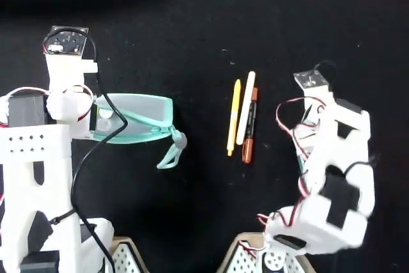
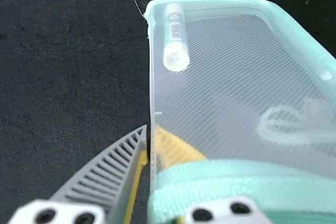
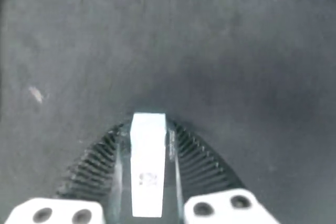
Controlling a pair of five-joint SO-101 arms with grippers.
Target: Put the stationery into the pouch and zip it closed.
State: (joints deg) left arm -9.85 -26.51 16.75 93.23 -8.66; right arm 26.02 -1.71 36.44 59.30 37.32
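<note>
Black table point(image 1: 192, 30) — on its left side lies the clear, teal-edged pouch point(image 1: 137, 116), one edge pinched by the left gripper point(image 2: 149, 140), a white tube point(image 2: 175, 38) inside. Three pens point(image 1: 245, 110) lie mid-table, side by side. The right gripper point(image 3: 148, 124) clamps a small white block point(image 3: 147, 166).

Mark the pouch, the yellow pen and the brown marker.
pouch point(image 1: 144, 112), high view, on its clear side wall.
yellow pen point(image 1: 233, 119), high view, middle of the barrel.
brown marker point(image 1: 250, 129), high view, middle of the barrel.

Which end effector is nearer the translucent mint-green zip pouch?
Left. The left end effector grips one end of the translucent mint-green zip pouch; the right end effector is beyond the orange-brown marker pen, holding a small white rectangular block.
</note>
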